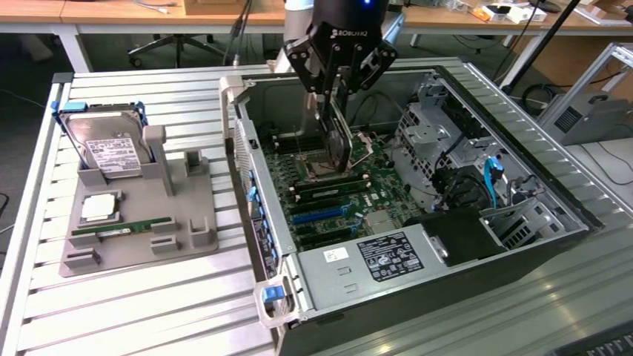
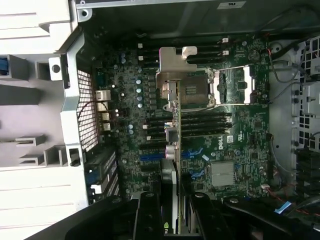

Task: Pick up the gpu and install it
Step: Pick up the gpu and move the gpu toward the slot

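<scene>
Gripper (image 1: 337, 93) has the gpu (image 1: 343, 144) pinched between its fingers. The card hangs on edge inside the open case (image 1: 244, 141), bracket at the end away from the fingers, just over the motherboard (image 1: 322, 211) by the CPU socket (image 2: 192, 90). Can't tell if it touches the board. Hard drive (image 1: 107, 144) and memory stick (image 1: 124, 228) sit on the grey holder (image 1: 188, 215) – near the table (image 1: 148, 311) edge on the exterior view's left.
</scene>
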`<state>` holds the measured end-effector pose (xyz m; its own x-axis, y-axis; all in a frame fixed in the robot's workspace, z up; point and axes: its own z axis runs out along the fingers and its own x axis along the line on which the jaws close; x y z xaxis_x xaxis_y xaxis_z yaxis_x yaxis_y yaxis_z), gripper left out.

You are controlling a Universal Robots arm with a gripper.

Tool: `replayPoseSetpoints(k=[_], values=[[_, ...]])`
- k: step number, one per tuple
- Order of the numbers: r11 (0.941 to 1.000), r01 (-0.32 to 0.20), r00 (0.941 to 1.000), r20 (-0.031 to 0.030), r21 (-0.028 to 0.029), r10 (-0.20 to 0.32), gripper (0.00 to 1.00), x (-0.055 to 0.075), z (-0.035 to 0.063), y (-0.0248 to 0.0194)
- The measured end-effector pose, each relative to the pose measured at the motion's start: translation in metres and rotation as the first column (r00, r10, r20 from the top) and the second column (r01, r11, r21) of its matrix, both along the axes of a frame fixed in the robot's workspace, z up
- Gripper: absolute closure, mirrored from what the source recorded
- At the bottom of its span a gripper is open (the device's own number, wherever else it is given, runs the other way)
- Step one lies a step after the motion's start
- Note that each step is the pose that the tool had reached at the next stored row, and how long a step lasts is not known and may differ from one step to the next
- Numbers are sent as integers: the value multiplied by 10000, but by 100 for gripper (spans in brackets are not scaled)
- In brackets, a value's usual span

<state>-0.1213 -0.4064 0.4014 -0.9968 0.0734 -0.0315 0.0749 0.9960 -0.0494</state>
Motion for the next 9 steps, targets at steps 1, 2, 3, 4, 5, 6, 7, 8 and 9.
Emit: replayPoseSetpoints(k=[1,2,3,4,5,6,7,8,9], values=[[10000,0,10000,0,-1,0,73,16,-5,0],[10000,0,10000,0,-2,0,73,25,-8,-1],[10000,0,10000,0,-4,0,73,35,-12,-1],[10000,0,10000,0,-5,0,73,50,-17,-1],[10000,0,10000,0,-6,0,73,60,-20,-1],[10000,0,10000,-1,-8,0,73,69,-23,-1],[10000,1,10000,-1,-9,-1,73,81,-27,-2],[10000,1,10000,0,-10,-1,73,91,-31,-2],[10000,0,10000,0,-10,0,73,101,-35,-2]])
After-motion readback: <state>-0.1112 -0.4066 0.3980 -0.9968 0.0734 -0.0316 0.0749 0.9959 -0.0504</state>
